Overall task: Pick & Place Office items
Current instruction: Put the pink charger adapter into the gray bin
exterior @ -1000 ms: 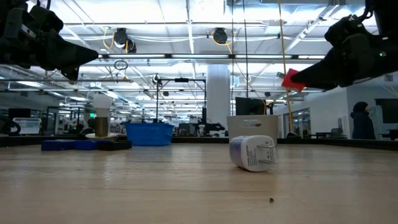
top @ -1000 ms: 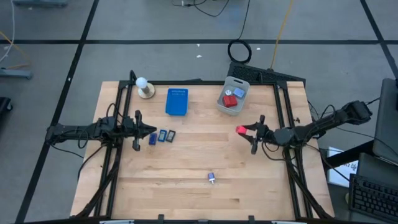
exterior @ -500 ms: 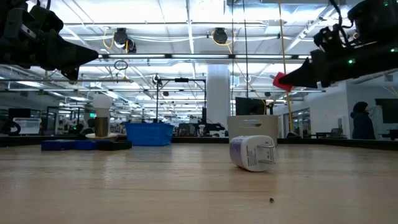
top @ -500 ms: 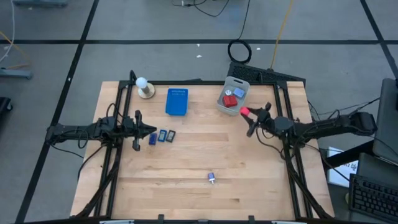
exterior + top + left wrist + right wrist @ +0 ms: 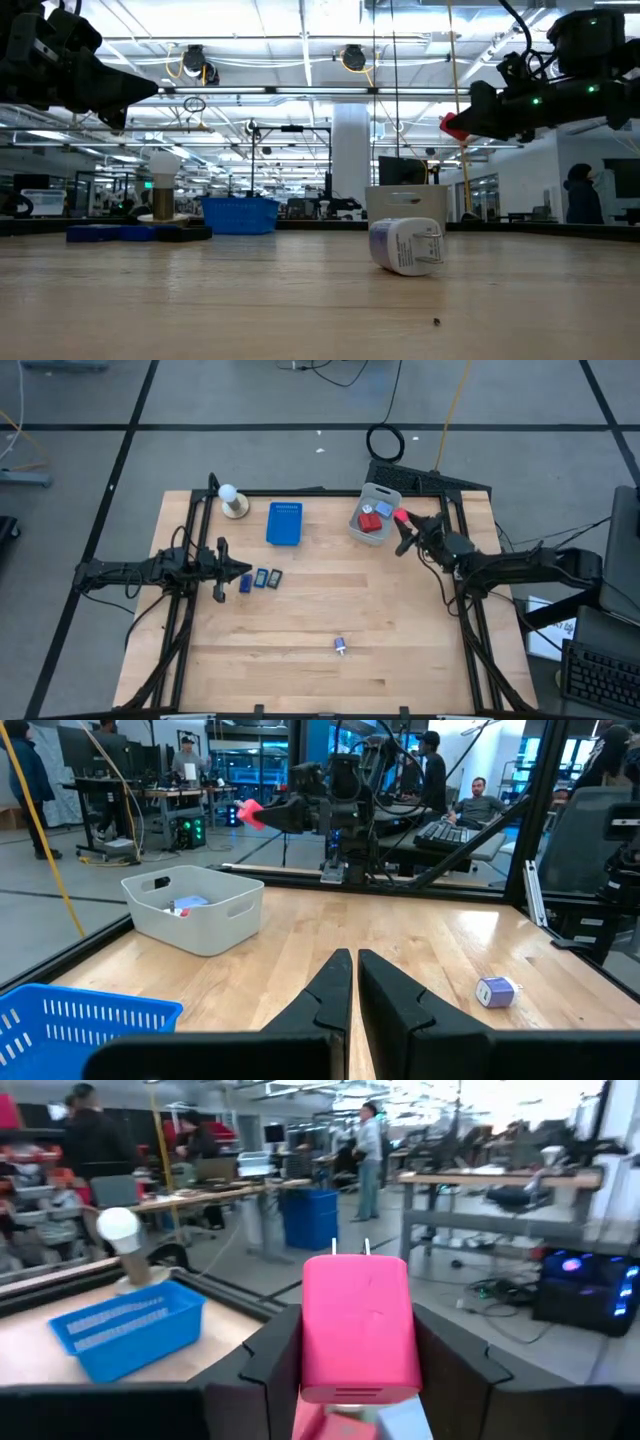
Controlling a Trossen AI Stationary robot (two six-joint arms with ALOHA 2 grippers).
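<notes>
My right gripper (image 5: pixel 401 518) is shut on a pink block (image 5: pixel 360 1325) with two metal prongs. It hangs in the air at the right rim of the pale grey bin (image 5: pixel 375 515); it also shows in the low view (image 5: pixel 455 125). The bin holds a red block (image 5: pixel 370 523) and a light-blue piece (image 5: pixel 383 508). My left gripper (image 5: pixel 247 570) is shut and empty, raised above three small dark-blue and grey rectangles (image 5: pixel 261 578) that lie flat on the table. A small white and blue piece (image 5: pixel 341 646) lies on its side near the table's front. My right gripper pinches the pink block by its two opposite side faces (image 5: pixel 312 1345) between its two fingers (image 5: pixel 262 1365). The block's pronged end points away from the wrist. The fingers come about level, slanting from the table's right and near side. The block is lifted clear of the table and the bin.
A blue basket (image 5: pixel 284 523) and a white ball on a round base (image 5: pixel 233 500) stand at the far left. Dark frame rails run along the table's left and right sides. Bare wood lies in the middle. People show in the room beyond.
My right gripper has carried the pink block from the table's middle right toward the far edge, up to the bin's right rim, turning as it went. It has stayed shut on the block, which stays clear of the table.
</notes>
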